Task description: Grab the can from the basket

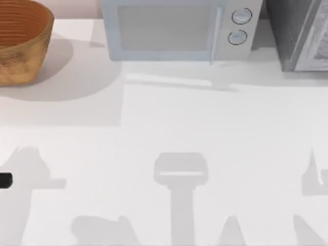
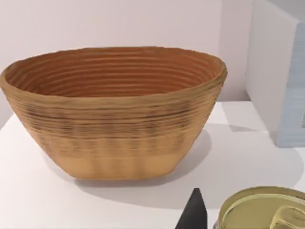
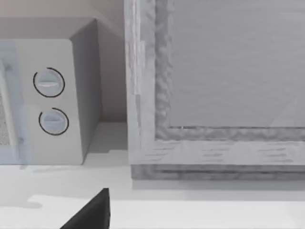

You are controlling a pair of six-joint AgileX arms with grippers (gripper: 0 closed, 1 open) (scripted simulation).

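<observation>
The basket [image 1: 20, 43] stands at the table's back left, golden-brown outside with orange-brown ribbed rings inside; in the left wrist view the basket [image 2: 114, 119] is upright and nothing shows inside it. The can [image 2: 264, 212] is outside the basket, very close to the left wrist camera, its dull yellow-tan end with a pull tab facing up. My left gripper [image 2: 238, 224] holds it, with one dark fingertip [image 2: 193, 212] beside the can. A black piece of my left arm [image 1: 5, 180] pokes in at the table's left edge. My right gripper [image 3: 93, 212] is parked facing the back right.
A pale blue-grey microwave [image 1: 177, 28] with two dials stands at the back centre, its side [image 2: 281, 71] close to the basket. A grey box-like cabinet [image 1: 302, 33] fills the back right corner. Open white tabletop [image 1: 169, 128] lies in front of them.
</observation>
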